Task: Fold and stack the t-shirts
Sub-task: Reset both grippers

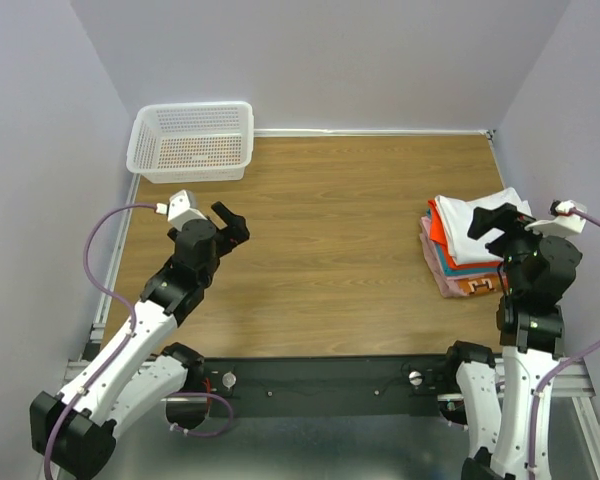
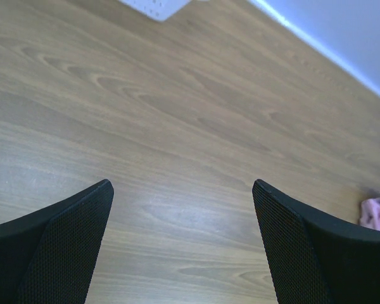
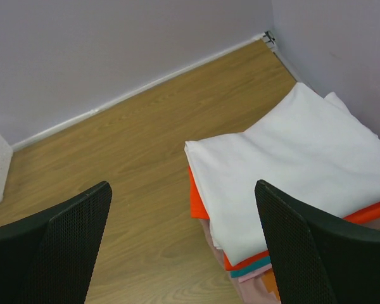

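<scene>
**Stack at right edge, claws spread**

The t-shirts [image 1: 446,264] lie stacked at the table's [image 1: 330,250] right edge. The white shirt [image 3: 291,164] is on top, its folded edge facing the table's middle. The right wrist view shows orange-red, teal and pink layers beneath; the left wrist view catches only a coloured sliver. The left claw [image 1: 232,222] and right claw [image 1: 495,225] stand spread, empty.

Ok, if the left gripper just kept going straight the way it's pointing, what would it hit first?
Probably the bare wooden table; nothing lies ahead of the open left gripper. The t-shirt stack sits well off to its right.
</scene>
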Robot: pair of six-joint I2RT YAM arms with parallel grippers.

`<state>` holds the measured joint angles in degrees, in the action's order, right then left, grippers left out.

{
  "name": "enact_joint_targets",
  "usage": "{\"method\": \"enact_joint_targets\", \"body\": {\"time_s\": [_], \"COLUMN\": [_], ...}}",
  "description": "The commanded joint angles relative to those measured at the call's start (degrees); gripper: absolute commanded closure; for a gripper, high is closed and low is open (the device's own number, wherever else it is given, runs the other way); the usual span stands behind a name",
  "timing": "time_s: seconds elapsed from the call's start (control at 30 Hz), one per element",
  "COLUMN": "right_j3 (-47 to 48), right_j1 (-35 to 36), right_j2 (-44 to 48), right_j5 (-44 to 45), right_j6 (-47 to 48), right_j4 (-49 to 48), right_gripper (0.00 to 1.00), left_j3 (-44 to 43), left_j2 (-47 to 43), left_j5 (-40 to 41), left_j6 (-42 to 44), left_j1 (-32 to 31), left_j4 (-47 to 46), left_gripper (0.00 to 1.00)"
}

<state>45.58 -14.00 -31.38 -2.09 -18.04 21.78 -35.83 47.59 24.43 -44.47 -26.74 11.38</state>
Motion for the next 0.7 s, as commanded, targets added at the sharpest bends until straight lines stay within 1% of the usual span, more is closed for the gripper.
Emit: {"method": "enact_joint_targets", "body": {"time_s": [0.0,0.13,0.37,0.67], "right_j3": [-2.3,-2.7,-3.2,-3.7], "right_j1": [-0.5,-0.5,-0.5,-0.5], "right_j2": [3.8,5.6,5.7,5.2], "right_j5": [-1.7,0.2,0.8,1.8], "right_j6": [-0.5,-1.2,-2.3,-3.1], "right_j4": [-1.0,-0.9,-1.0,-1.0], "right_gripper": [0.0,0.0,0.0,0.0], "left_j3": [-4.2,-6.9,-6.1,-6.4], "left_j2": [-3.6,-6.2,-10.9,-9.7], "left_j5": [4.3,4.8,6.9,7.7], "left_j6": [-2.4,-3.3,-4.3,-4.2], "left_j1": [0.2,0.2,0.2,0.2], "left_j4": [4.7,9.7,10.6,11.0], "left_gripper": [0.02,0.02,0.02,0.01]}}
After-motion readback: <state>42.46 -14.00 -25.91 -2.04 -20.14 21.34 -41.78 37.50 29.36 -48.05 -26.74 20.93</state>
